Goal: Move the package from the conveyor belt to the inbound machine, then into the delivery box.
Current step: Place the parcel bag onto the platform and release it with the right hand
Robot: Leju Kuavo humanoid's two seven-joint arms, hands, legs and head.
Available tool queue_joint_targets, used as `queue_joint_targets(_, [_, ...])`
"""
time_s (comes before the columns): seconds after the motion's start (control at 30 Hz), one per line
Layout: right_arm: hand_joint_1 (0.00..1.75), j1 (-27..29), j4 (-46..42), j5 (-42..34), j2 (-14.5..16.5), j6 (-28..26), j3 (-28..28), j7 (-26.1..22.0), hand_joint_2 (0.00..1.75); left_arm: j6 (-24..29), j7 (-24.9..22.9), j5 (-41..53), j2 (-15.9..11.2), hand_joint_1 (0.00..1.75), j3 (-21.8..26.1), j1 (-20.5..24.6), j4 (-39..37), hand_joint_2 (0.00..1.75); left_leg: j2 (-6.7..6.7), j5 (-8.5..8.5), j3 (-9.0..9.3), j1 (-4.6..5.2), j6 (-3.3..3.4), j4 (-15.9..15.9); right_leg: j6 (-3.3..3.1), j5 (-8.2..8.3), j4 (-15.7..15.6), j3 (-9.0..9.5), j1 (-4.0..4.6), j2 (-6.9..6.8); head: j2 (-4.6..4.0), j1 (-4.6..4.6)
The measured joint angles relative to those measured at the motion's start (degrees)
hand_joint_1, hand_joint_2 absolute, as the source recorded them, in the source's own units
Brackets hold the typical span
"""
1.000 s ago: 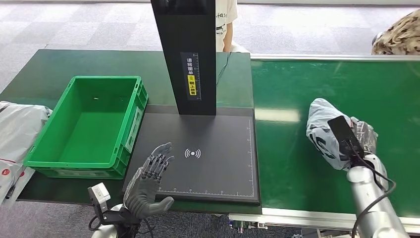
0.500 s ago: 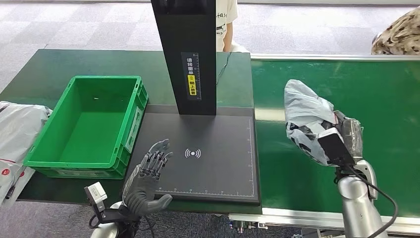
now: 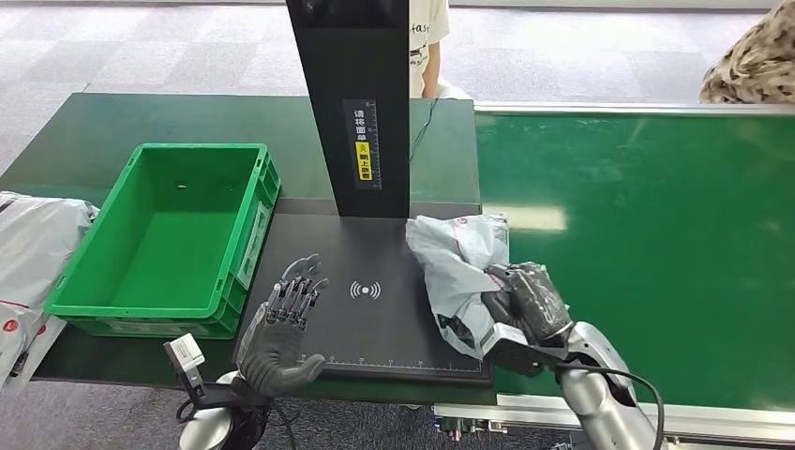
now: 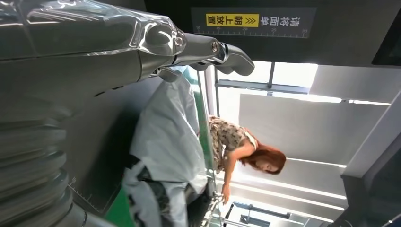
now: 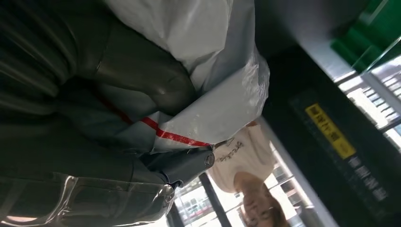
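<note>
Grey package (image 3: 457, 267) in right robot hand (image 3: 527, 302)

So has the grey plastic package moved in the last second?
Yes. The grey plastic package, held by the right hand, went left off the green conveyor belt onto the black scanner pad.

Even bright light; glare patch on conveyor belt (image 3: 534, 217); wrist views blurred.
</note>
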State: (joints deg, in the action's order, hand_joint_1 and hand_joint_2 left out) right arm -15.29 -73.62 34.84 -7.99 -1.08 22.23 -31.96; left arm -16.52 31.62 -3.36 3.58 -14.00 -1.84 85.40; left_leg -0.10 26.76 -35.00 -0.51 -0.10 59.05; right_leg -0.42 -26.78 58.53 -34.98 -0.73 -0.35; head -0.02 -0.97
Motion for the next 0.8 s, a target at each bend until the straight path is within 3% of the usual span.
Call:
queue_joint_targets(0.2, [1.75, -0.5, 0.6, -0.5, 0.5, 0.3, 6.2, -2.4, 1.75, -0.1, 0.8, -1.6, -1.1, 0.00, -1.4, 1.0, -2.3, 1.75, 0.00, 0.00, 0.00, 0.00, 0.00, 0.0, 0.00, 0.00, 0.0, 0.00, 0.00, -0.01, 0.00, -0.01])
queue_joint_targets(0.43, [1.75, -1.2, 1.5, -1.6, 0.8, 0.3, 7.7, -3.0, 1.75, 0.3, 0.9, -2.1, -1.4, 0.00, -2.2, 1.7, -3.2, 1.75, 0.00, 0.00, 0.01, 0.00, 0.00, 0.0, -0.01, 0.00, 0.0, 0.01, 0.00, 0.00, 0.01, 0.00])
queue_joint_targets(0.47, [1.68, -1.6, 2.0, -1.8, 1.1, 0.1, 8.2, -2.8, 1.75, 0.6, 0.7, -2.3, -1.4, 0.00, -2.5, 2.1, -3.5, 1.75, 0.01, 0.00, 0.01, 0.00, 0.00, 0.0, -0.01, 0.00, 0.0, 0.01, 0.00, 0.00, 0.01, 0.00])
queue_joint_targets(0.6, [0.03, -3.4, 3.8, -2.8, 2.1, -1.6, 8.8, -1.8, 1.75, 1.2, 0.0, -2.6, -1.4, 0.00, -2.9, 3.2, -4.2, 1.75, 0.01, -0.01, 0.03, 0.00, 0.00, 0.0, -0.01, 0.01, 0.0, 0.01, 0.00, 0.00, 0.00, -0.01])
queue_joint_targets(0.8, [0.00, -3.4, 4.3, -9.2, 2.9, -4.2, 6.4, -4.2, 1.75, 1.3, -0.8, -2.9, -1.4, 0.00, -2.9, 3.2, -4.2, 1.75, 0.00, -0.01, 0.03, 0.00, 0.00, 0.0, -0.01, 0.01, 0.0, 0.01, 0.00, 0.00, 0.00, 0.00])
